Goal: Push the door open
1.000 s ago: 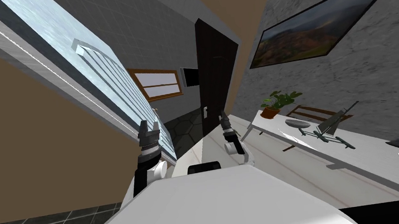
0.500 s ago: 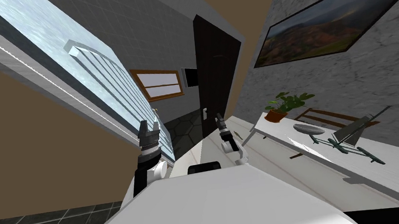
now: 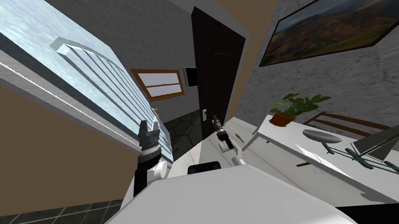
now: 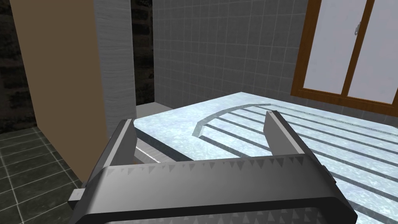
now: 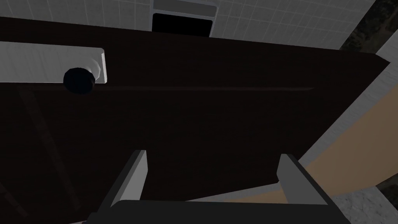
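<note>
Jaws: the right gripper (image 5: 212, 160) has its two thin grey fingers standing apart with nothing between them. The left gripper (image 4: 200, 124) is spread and empty too.
Door: the flat, dark brown, nearly black door slab (image 5: 202, 116) is right ahead of the right fingertips. I cannot tell whether they touch it.
Knob: the round black knob (image 5: 79, 80) on its white plate (image 5: 46, 62) is off to one side of the gripper, well apart from the fingers.
Opening: pale tiled wall shows past the door's edge, so I judge it ajar, not wide open.
Risk, slipping: two bare blade tips on a smooth face could skid sideways if the push is not square, and the arm would slide off.
Risk, leverage: the tips aim at mid-panel, not at the knob side. Drifting toward the edge by the tan wall (image 5: 349, 155), likely the hinge side, would weaken the push and load the fingers.
Risk, snagging: drifting the other way, an open finger could catch the knob.
Risk, left side: the left gripper hangs just over the pale blue, grey-striped glass panel (image 4: 311, 136) and could strike it if I roll forward.
Risk, right side: the long white table (image 3: 283, 132) stands near the right arm.
</note>
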You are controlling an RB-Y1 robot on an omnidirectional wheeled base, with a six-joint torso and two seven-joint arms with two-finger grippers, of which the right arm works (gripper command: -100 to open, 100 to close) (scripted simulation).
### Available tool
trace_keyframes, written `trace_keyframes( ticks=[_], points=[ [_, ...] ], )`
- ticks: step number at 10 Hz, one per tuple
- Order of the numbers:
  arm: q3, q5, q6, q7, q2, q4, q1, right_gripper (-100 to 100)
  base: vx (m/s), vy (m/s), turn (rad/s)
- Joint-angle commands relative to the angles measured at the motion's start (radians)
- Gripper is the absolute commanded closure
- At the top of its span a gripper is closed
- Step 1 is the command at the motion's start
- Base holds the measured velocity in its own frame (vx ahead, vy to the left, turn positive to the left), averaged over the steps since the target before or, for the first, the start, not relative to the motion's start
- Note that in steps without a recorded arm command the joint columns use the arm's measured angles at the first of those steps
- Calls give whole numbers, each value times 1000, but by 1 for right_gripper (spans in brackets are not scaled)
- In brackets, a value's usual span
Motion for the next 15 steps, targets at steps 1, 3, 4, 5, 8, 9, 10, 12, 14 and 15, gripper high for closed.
trace_keyframes(
  ticks=[1, 3, 4, 5, 8, 9, 10, 12, 14, 15],
  points=[
    [14, 0, 15, -4, 3, 33, -21, -100, 60, -142, 82],
    [28, -2, 22, -11, 4, 87, -50, -100, 60, -122, 81],
    [35, -3, 26, -14, 5, 112, -64, -100, 65, -106, 74],
    [41, -3, 29, -17, 7, 139, -78, -100, 65, -108, 67],
    [61, -6, 40, -27, 11, 215, -119, -100, 64, -115, 74],
    [67, -7, 43, -30, 13, 238, -131, -100, 47, -136, 61],
    [73, -7, 46, -32, 15, 261, -143, -100, 44, -133, 68],
    [85, -9, 53, -38, 20, 306, -168, -100, 58, -113, 65],
    [95, -10, 58, -43, 25, 346, -189, -100, 46, -105, 60],
    [100, -11, 61, -45, 27, 365, -199, -100, 40, -116, 71]
  ],
)
